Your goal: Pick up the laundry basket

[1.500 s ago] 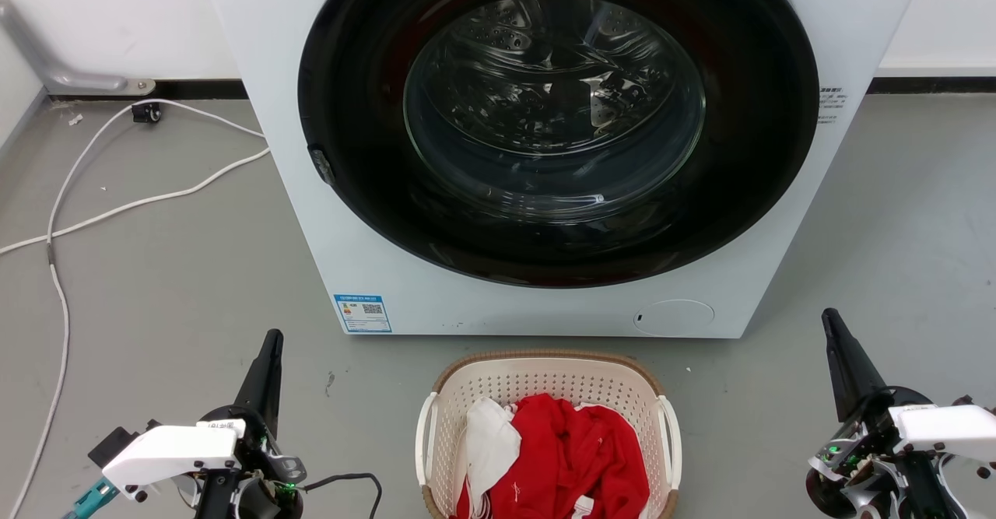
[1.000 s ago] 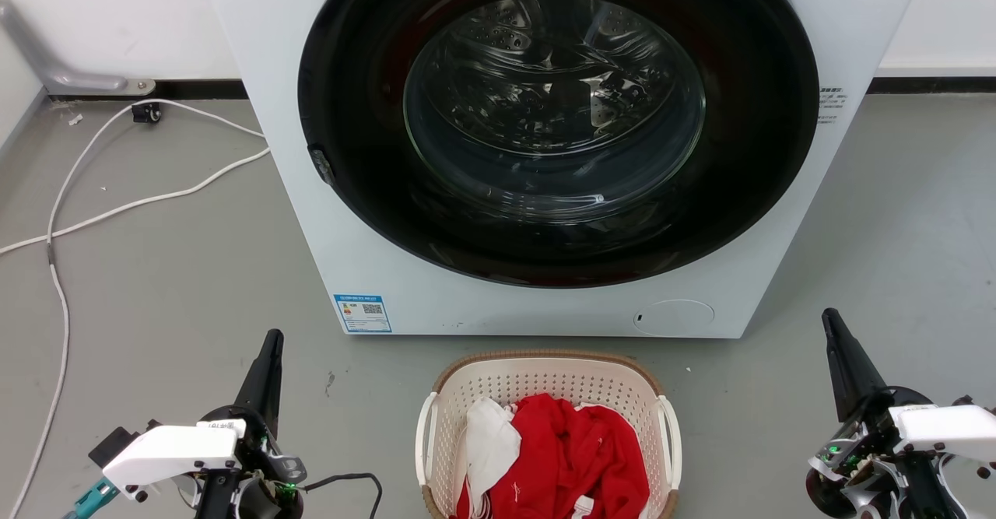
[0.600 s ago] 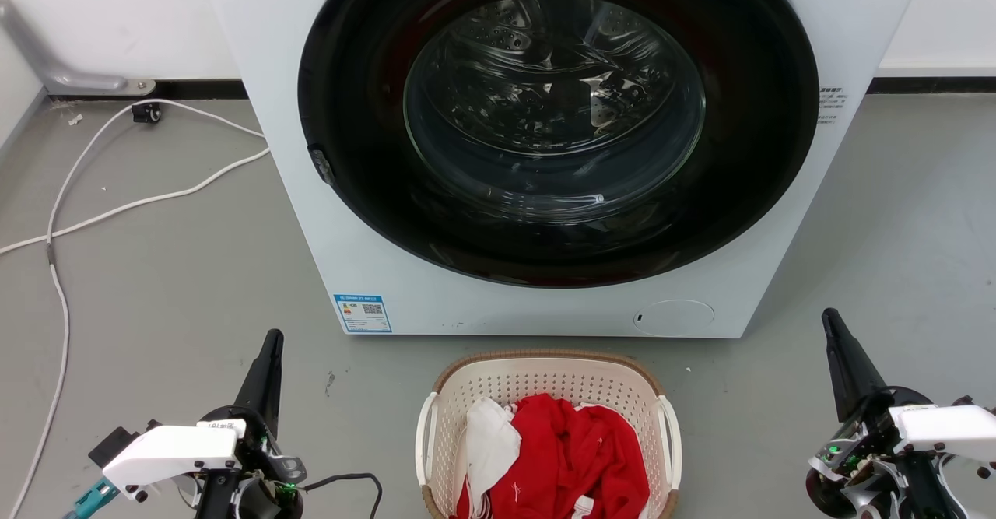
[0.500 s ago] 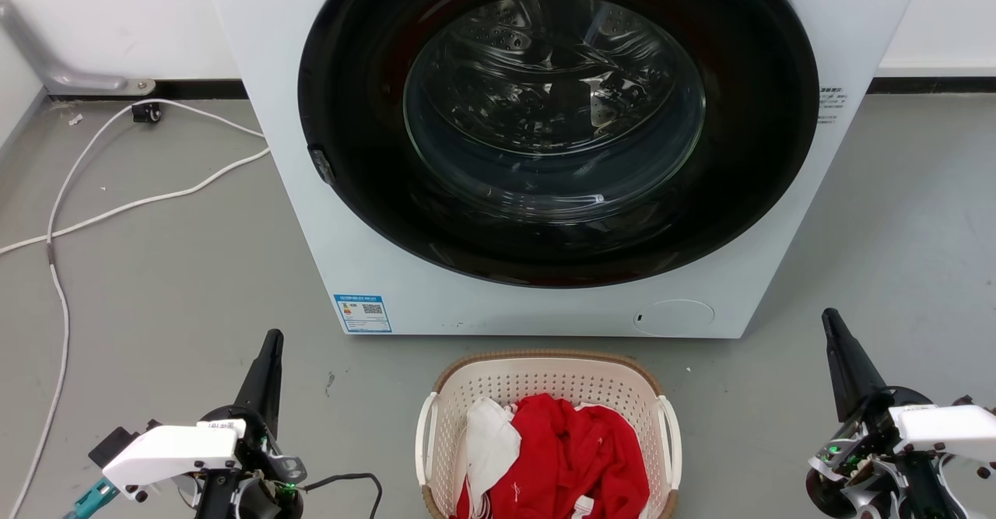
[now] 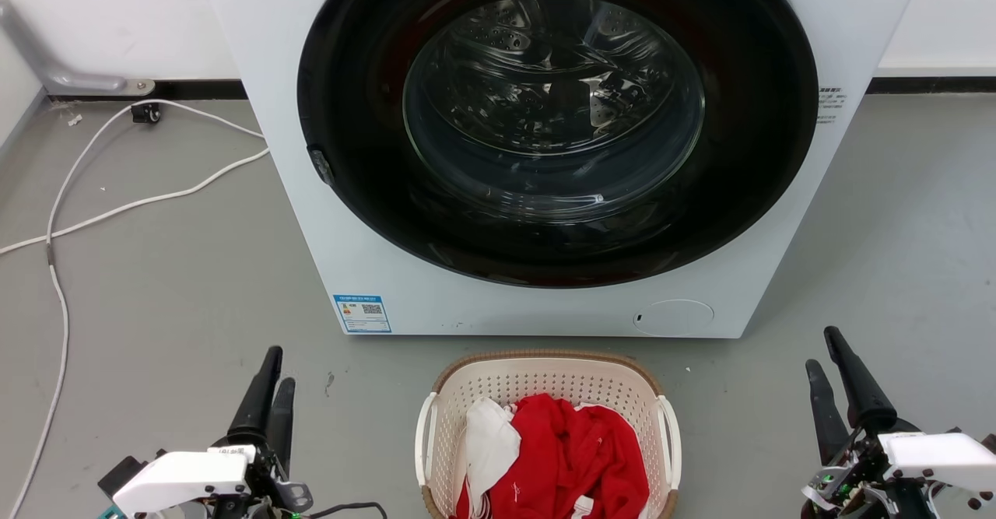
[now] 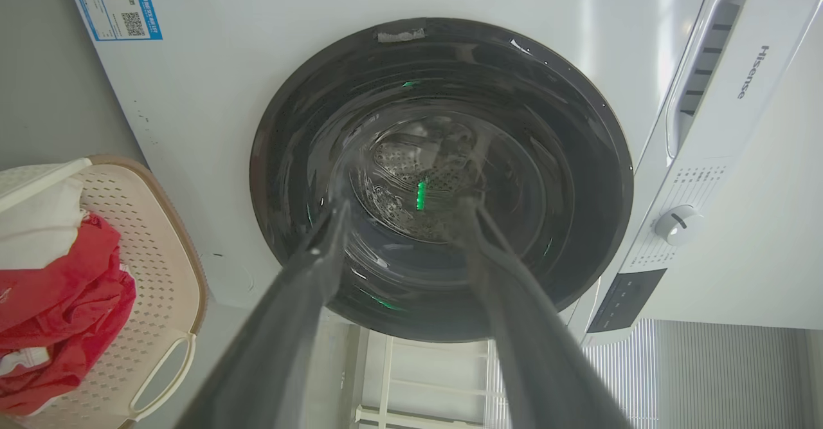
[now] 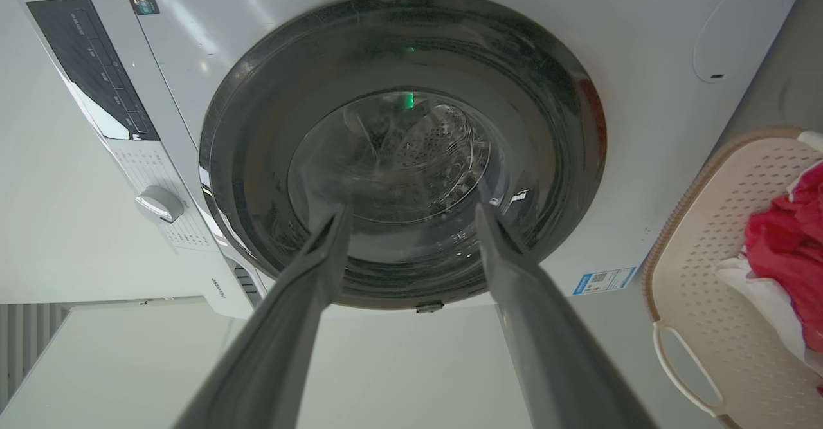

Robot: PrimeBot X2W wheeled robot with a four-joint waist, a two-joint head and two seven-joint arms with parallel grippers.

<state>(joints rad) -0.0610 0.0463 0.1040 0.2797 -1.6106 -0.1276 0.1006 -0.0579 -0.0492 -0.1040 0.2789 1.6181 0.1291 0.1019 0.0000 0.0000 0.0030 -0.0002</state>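
The laundry basket (image 5: 545,383) is cream with perforated walls, a brown rim and white side handles. It stands on the grey floor at the bottom centre, just in front of the washing machine. Red clothes (image 5: 580,457) and a white cloth (image 5: 490,445) lie in it. My left gripper (image 5: 278,369) is open, well left of the basket and apart from it. My right gripper (image 5: 821,350) is open, well right of it. The left wrist view has the left gripper (image 6: 406,202) spread before the drum and the basket (image 6: 161,242) at its left. In the right wrist view the right gripper (image 7: 413,210) is spread, with the basket (image 7: 701,242) at the right.
A white washing machine (image 5: 296,192) with a shut dark round door (image 5: 552,122) stands directly behind the basket. A white cable (image 5: 117,208) snakes over the floor at the left. Bare floor lies on both sides of the basket.
Both grippers have gone from shut to open, and both arms have dropped lower in the head view. The basket has not moved.
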